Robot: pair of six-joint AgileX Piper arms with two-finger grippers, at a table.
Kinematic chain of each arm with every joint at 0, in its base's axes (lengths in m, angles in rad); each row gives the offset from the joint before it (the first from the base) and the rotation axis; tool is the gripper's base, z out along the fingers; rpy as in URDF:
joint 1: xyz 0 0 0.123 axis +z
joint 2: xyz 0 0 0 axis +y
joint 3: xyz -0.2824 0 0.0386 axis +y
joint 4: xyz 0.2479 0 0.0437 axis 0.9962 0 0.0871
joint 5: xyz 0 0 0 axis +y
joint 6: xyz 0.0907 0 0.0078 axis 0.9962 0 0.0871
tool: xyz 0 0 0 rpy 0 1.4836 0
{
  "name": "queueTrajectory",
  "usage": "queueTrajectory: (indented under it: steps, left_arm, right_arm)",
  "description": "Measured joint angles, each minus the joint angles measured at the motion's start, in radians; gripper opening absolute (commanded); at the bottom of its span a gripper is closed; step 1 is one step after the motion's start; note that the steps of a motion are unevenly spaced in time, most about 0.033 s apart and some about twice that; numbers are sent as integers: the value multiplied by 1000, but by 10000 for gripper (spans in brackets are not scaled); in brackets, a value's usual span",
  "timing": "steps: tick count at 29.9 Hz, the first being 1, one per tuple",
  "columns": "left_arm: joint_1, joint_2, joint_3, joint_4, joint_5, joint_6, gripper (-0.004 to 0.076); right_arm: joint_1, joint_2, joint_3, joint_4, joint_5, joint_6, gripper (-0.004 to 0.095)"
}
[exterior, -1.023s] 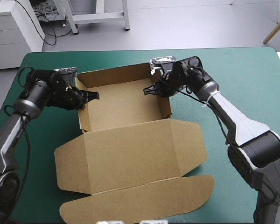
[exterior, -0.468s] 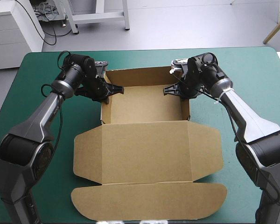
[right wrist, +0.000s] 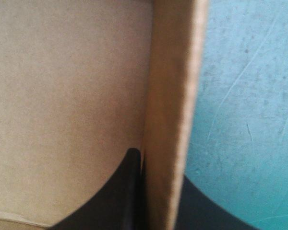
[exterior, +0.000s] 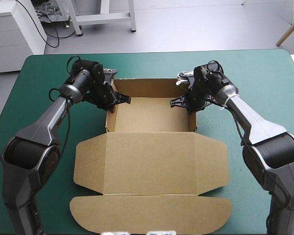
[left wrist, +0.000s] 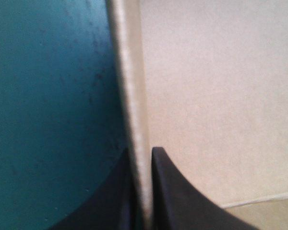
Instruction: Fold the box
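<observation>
The brown box [exterior: 152, 115] stands as an open tray at the table's middle, walls raised, with its lid [exterior: 149, 166] lying flat toward the near edge. My left gripper [exterior: 118, 99] is shut on the tray's left wall about midway along it; in the left wrist view that wall [left wrist: 129, 96] runs between its black fingers [left wrist: 173, 196]. My right gripper [exterior: 181, 102] is shut on the right wall about midway along it. Seen from the right wrist, this wall [right wrist: 170, 120] sits pinched between the two fingers [right wrist: 127, 191].
The teal-green cover [exterior: 264, 83] lies bare to the right and left of the box. The lid's rounded front flap [exterior: 152, 214] reaches close to the near table edge.
Both grippers, holding the walls, have carried the box rightward and squared it to the table. Just before now it slid slightly toward the near edge.
</observation>
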Motion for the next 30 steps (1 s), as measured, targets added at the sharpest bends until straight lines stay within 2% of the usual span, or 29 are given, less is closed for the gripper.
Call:
queueTrajectory:
  steps: [1, 3, 4, 7, 9, 14, 23, 30]
  left_arm:
    - [-1, 0, 0, -4, -4, 7, 219]
    - [-5, 0, -1, -24, -23, 21, 323]
    - [-5, 0, -1, -30, -28, 24, 405]
    - [-6, 0, -4, -42, -37, 31, 564]
    - [-6, 0, -5, -42, -38, 47, 616]
    - [-6, 0, -5, -41, -38, 115, 619]
    - [-6, -16, -14, -41, -68, 128, 619]
    - [-6, -38, -123, -39, -22, 129, 619]
  right_arm:
    - [0, 0, -5, -5, 8, -5, 360]
    - [0, 0, -11, -10, 25, -8, 467]
    - [2, 0, -14, -11, 29, -10, 499]
    - [3, 0, -16, -16, 34, -13, 513]
    - [3, 0, -16, -21, 35, -15, 513]
    - [3, 0, -23, -34, 40, -15, 513]
    - [3, 0, -153, -44, 50, -15, 513]
    - [3, -58, -213, -133, 54, -15, 513]
